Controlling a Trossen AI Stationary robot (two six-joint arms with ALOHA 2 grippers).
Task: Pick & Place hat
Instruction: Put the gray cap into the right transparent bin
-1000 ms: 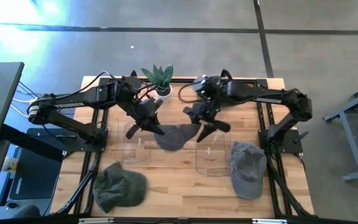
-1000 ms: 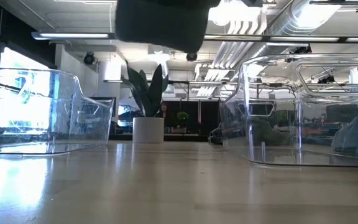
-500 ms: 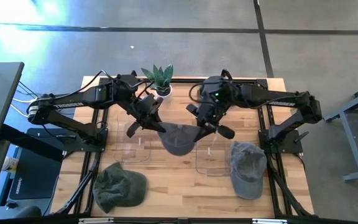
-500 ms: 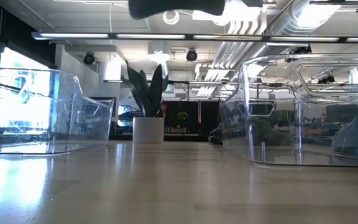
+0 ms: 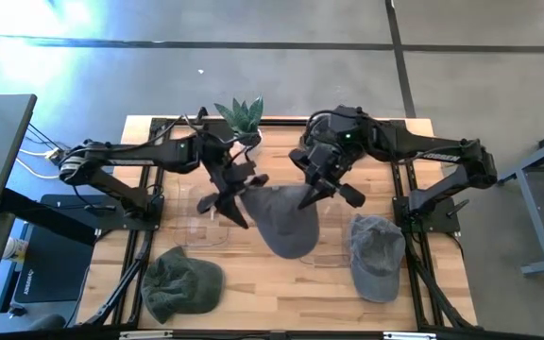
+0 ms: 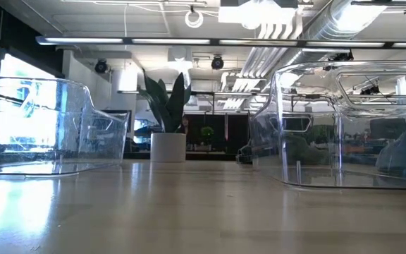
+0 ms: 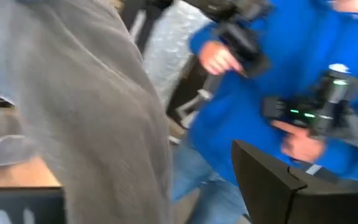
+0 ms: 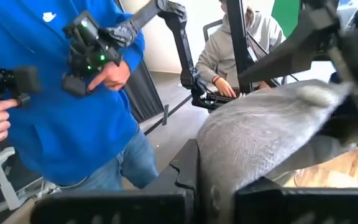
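Pick looks done but the place isn't: the grey hat (image 5: 286, 222) hangs above mid-surface (image 5: 253, 283), pinched by the right pincer only, the left pincer (image 5: 237, 195) open at its edge (two other hats (image 5: 182, 281) lie untouched up front)

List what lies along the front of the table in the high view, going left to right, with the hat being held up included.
Dark green hat lying at the table's front left → grey hat held up by the right gripper → grey-blue hat lying at the front right.
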